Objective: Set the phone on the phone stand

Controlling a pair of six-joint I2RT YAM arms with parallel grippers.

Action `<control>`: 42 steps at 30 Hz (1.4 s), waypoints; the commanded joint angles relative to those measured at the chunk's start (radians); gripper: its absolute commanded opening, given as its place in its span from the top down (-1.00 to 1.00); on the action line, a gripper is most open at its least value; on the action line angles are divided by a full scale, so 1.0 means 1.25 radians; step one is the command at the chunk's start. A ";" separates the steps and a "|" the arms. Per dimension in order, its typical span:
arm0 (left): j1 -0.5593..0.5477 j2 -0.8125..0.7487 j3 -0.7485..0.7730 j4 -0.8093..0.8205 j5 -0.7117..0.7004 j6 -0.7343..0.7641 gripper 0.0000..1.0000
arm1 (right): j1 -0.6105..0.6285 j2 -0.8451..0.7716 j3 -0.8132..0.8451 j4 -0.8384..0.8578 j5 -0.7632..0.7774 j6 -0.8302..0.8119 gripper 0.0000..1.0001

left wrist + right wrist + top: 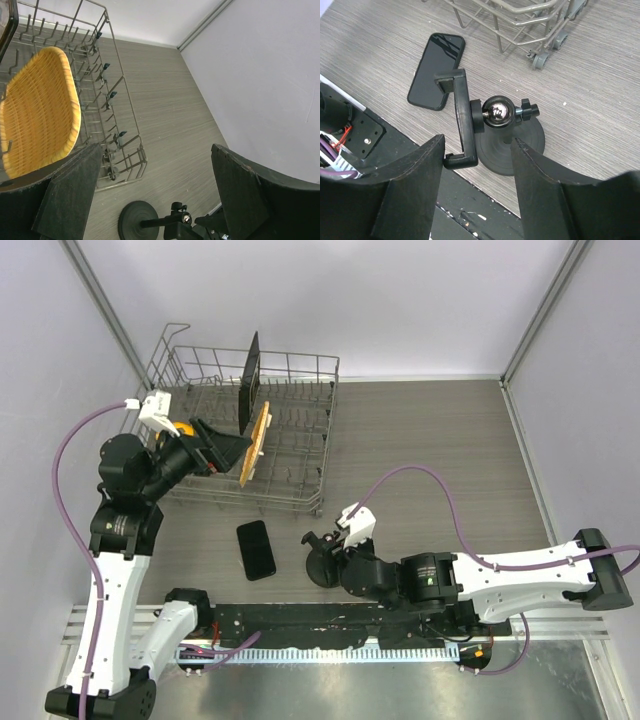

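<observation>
The phone (256, 549) lies flat, screen up, on the wooden table in front of the dish rack; it also shows in the right wrist view (436, 70). The phone stand (322, 564) stands just right of it, with a disc base (524, 145), a ball joint and a clamp arm (462, 120). My right gripper (328, 552) is open and hangs over the stand, one finger (415, 185) by the clamp's end and the other on the far side of the base. My left gripper (232, 448) is open and empty at the dish rack. The stand's base shows in the left wrist view (135, 220).
A wire dish rack (300, 430) stands at the back left. It holds an upright black square plate (250, 375) and a yellow wicker plate (257, 445), which also shows in the left wrist view (40, 110). A black rail (300, 620) runs along the near edge.
</observation>
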 commanded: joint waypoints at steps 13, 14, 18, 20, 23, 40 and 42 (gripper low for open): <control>0.005 0.003 -0.027 0.010 0.049 -0.011 -0.82 | 0.003 0.023 0.010 0.061 0.044 -0.035 0.12; 0.006 0.003 -0.017 0.003 0.051 -0.007 -0.82 | 0.003 0.022 0.008 0.060 0.048 -0.036 0.15; 0.006 0.007 -0.012 0.000 0.054 -0.012 -0.81 | 0.002 0.005 0.005 0.057 0.070 -0.058 0.57; 0.006 0.003 -0.025 0.012 0.055 -0.021 -0.81 | -0.003 0.000 0.000 0.060 0.069 -0.070 0.75; 0.005 0.004 -0.044 0.035 0.063 -0.033 -0.80 | -0.029 0.001 -0.008 0.060 0.065 -0.117 0.99; 0.003 0.043 -0.055 -0.001 0.171 -0.018 -0.68 | -0.479 -0.257 -0.133 0.204 -0.477 -0.485 0.99; -0.012 0.056 -0.060 -0.013 0.195 -0.004 -0.69 | -0.519 -0.254 -0.127 0.202 -0.574 -0.483 0.99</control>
